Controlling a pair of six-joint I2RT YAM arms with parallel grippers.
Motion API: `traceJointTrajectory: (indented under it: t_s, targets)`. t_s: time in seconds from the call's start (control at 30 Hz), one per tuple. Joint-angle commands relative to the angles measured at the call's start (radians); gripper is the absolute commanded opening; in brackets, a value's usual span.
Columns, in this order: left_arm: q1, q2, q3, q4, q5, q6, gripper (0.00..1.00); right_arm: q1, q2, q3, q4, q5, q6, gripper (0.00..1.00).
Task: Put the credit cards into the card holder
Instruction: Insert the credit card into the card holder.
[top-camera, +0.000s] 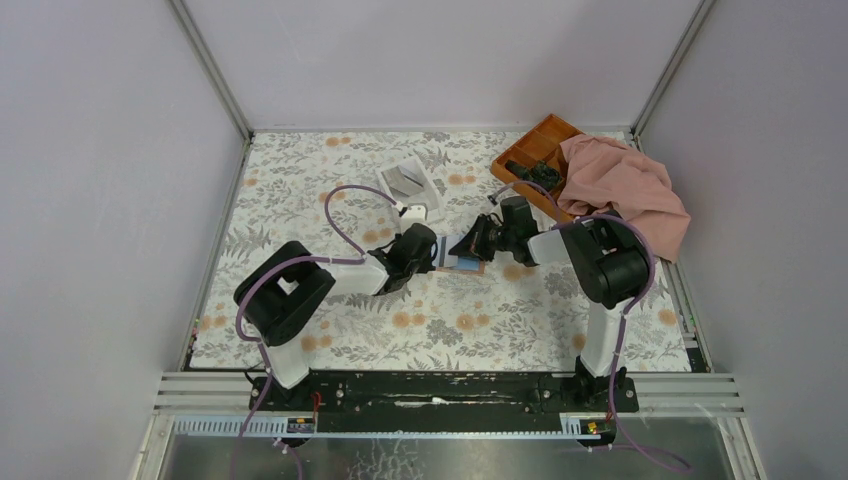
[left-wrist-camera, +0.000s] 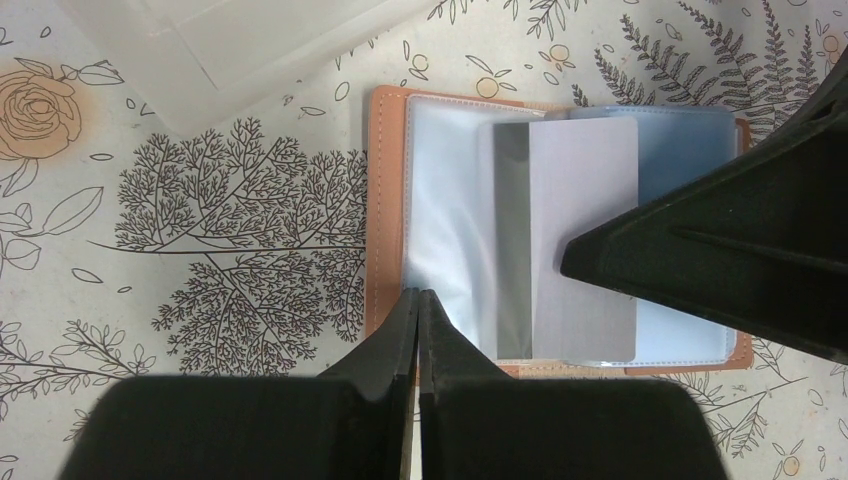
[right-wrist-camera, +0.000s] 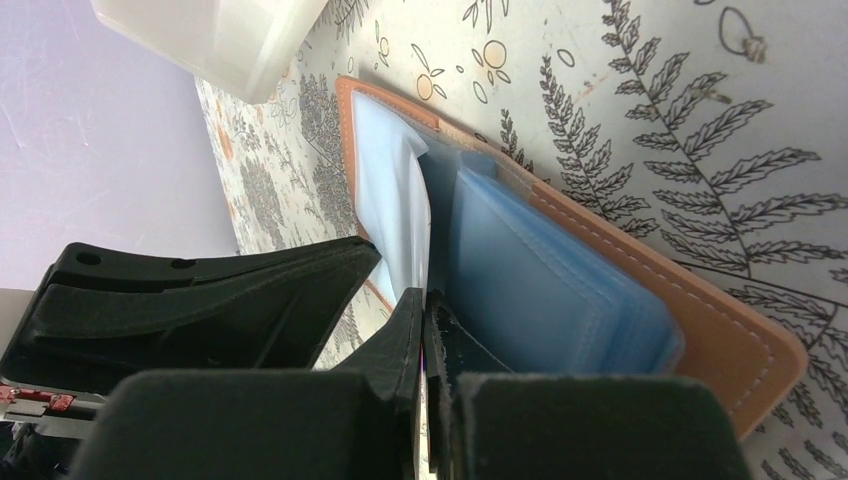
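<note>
The card holder (top-camera: 464, 265) lies open on the flowered table, a tan wallet (left-wrist-camera: 380, 200) with clear plastic sleeves. A grey credit card (left-wrist-camera: 585, 190) with a darker stripe is held tilted up over its sleeves by my right gripper. Light blue sleeve pages (right-wrist-camera: 540, 270) are stacked on the wallet's right half (right-wrist-camera: 700, 330). My left gripper (left-wrist-camera: 418, 296) is shut with nothing between its fingers, its tip at the wallet's left sleeve. My right gripper (right-wrist-camera: 425, 298) is shut on the grey card's right edge. In the top view both grippers (top-camera: 438, 254) (top-camera: 470, 248) meet over the wallet.
A translucent white box (top-camera: 408, 181) stands just behind the wallet and shows at the top of both wrist views (left-wrist-camera: 230, 50) (right-wrist-camera: 210, 40). An orange compartment tray (top-camera: 535, 150) sits at the back right, partly under a pink cloth (top-camera: 625, 190).
</note>
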Motion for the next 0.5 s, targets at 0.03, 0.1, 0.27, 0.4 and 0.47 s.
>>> traceJointTrajectory:
  t_s: [0.03,0.1,0.27,0.4,0.47]
  targets:
    - [-0.004,0.065,-0.052,-0.232,0.013,0.007,0.0,0.033,0.037,-0.003,-0.048,0.021,-0.019,0.0]
    - [-0.005,0.056,-0.051,-0.236,0.011,0.001,0.0,0.037,0.035,0.002,-0.076,0.04,-0.036,0.0]
    - [-0.005,0.014,-0.051,-0.25,0.005,-0.012,0.07,0.041,0.028,0.009,-0.116,0.068,-0.056,0.0]
    - [-0.006,-0.035,-0.051,-0.264,-0.01,-0.022,0.13,0.041,0.025,0.019,-0.142,0.084,-0.065,0.0]
    - [-0.006,-0.056,-0.051,-0.27,-0.021,-0.023,0.15,0.041,0.025,0.022,-0.152,0.09,-0.069,0.0]
